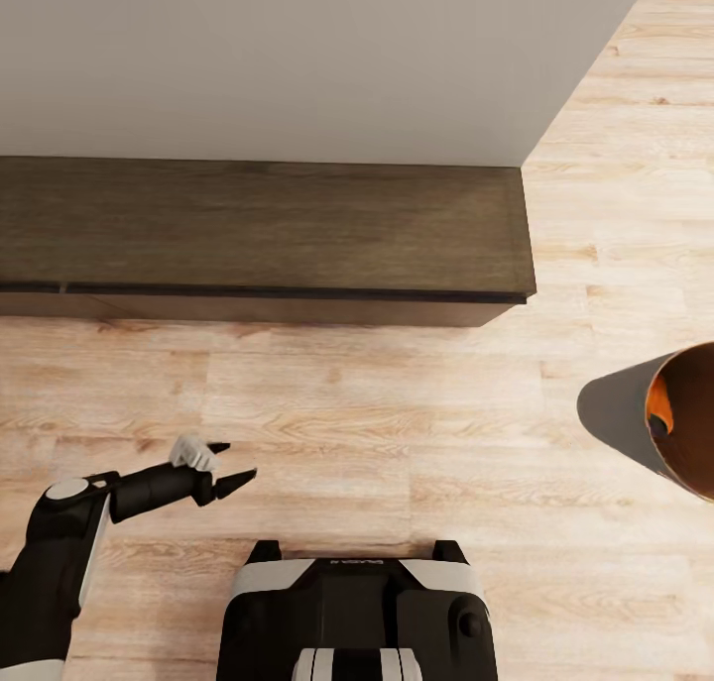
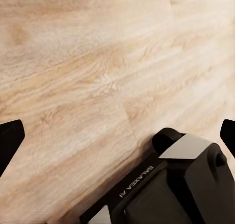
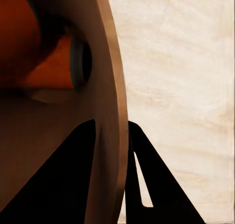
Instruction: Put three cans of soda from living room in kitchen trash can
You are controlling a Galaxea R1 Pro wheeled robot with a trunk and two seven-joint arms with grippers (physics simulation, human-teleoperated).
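Observation:
The trash can (image 1: 617, 409), grey outside and coppery-brown inside, tilts in from the right edge of the head view, its mouth facing me. Two orange soda cans lie inside it. In the right wrist view my right gripper (image 3: 111, 127) is shut on the bin's rim (image 3: 108, 77), one dark finger (image 3: 58, 180) inside the wall and the other outside. One orange can (image 3: 51, 70) rests just past the rim, its top end toward the camera. My left gripper (image 1: 234, 462) hangs open and empty over the wood floor (image 2: 98, 77). The third can is out of view.
A long dark low cabinet (image 1: 258, 230) stands against a pale wall (image 1: 297, 56) ahead; its right end stops near the bin. Light plank floor (image 1: 337, 413) runs between the cabinet and my base (image 1: 357, 612) and on past the cabinet's right end.

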